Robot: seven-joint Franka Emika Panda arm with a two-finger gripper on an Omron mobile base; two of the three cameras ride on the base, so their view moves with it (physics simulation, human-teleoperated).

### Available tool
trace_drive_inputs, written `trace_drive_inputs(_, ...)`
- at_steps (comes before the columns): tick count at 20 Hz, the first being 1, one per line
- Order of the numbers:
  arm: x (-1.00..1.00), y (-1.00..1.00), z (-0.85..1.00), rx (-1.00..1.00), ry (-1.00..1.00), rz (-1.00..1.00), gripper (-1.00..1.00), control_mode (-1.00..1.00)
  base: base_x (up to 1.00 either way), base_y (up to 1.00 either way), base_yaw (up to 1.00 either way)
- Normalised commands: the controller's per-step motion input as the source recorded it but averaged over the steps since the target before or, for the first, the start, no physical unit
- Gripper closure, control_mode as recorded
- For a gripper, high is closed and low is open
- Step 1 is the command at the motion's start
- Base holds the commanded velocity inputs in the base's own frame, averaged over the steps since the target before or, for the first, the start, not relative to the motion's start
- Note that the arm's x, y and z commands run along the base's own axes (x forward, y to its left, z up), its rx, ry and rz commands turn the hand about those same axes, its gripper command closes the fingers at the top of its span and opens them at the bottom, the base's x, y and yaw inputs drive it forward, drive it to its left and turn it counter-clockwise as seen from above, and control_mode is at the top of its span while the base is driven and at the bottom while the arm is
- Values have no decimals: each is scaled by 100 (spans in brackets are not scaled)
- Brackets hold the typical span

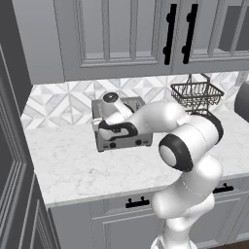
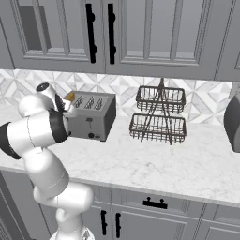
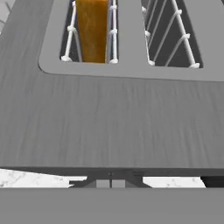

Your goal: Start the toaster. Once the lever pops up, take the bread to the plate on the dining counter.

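Note:
The grey toaster [image 1: 127, 138] [image 2: 91, 116] [image 3: 109, 122] stands on the marble counter against the tiled backsplash. The bread [image 3: 92, 30] sits upright in a left slot, its orange-brown edge showing; a tan corner of the bread [image 2: 69, 96] pokes out beside my arm. My hand hangs over the toaster's front edge and points down its face. In the hand view my gripper [image 3: 110, 183] is shut, its dark tips pressed together just past that edge, against a dark lever there. The plate and the dining counter are out of view.
A two-tier black wire basket rack [image 1: 197, 95] [image 2: 159, 115] stands right of the toaster. A dark appliance [image 2: 233, 123] sits at the far right. Grey cabinets hang above, and a tall cabinet [image 1: 12, 160] bounds the left. Open marble counter [image 2: 154, 159] lies in front.

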Motion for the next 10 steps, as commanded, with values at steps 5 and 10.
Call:
trace_drive_inputs(5,0,-19,-14,-5,0,0,100,-100,0,0,0)
trace_drive_inputs(10,0,0,-40,0,0,0,100,-100,0,0,0)
